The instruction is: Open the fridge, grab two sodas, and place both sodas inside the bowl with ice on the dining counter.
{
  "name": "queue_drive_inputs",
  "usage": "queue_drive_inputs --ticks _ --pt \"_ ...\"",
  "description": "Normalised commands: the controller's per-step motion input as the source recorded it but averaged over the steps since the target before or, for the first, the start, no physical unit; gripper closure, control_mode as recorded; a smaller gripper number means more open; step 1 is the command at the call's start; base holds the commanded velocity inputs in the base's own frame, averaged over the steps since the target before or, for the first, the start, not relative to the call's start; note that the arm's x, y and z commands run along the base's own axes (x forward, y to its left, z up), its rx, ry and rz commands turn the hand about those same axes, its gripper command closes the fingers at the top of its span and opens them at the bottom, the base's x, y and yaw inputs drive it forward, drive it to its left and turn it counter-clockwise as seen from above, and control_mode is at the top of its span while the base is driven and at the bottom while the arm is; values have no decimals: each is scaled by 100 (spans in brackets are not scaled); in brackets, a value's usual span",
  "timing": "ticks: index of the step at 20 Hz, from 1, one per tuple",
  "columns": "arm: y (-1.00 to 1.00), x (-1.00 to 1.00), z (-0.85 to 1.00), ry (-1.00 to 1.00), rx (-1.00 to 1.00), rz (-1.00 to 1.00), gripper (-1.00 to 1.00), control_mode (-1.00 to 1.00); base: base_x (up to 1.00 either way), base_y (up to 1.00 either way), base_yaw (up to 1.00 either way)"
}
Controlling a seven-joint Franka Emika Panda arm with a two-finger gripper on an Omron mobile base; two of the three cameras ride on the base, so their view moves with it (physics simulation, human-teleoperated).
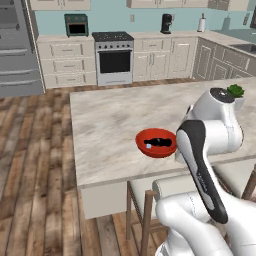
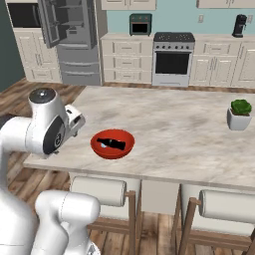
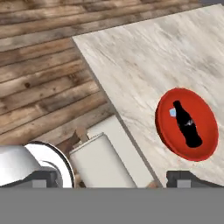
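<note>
Arm folded high at the near edge of the dining counter [image 2: 169, 129], hand pointing down, left of the bowl [image 3: 187, 124]. Gripper [image 3: 111, 178] jaws spread wide, empty. Dark soda [image 3: 187, 124] lies in the bowl beside an ice cube [image 3: 172, 113]. Fridge [image 2: 69, 42] far beyond the bowl, door open.

A steel stove [image 2: 173, 59] with a black oven door stands among cream cabinets [image 2: 126, 62] along the far wall — a small green toaster oven [image 2: 140, 24] and a black coffee machine [image 2: 239, 25] sit on top. A potted plant [image 2: 239, 114] sits in a white pot; padded stools [image 2: 99, 191] stand on the wood floor [image 1: 35, 165].
</note>
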Motion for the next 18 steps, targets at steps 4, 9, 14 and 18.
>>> queue_drive_inputs --ticks 4,9,14,18 --pt "8 -100 33 0 17 -41 -100 -100 0 0 0" --pt "-4 -100 37 0 19 -41 -100 -100 0 0 0" --pt "0 -91 10 0 13 -41 -100 -100 0 0 0" --pt "0 -52 1 0 4 -33 -100 -100 0 0 0"
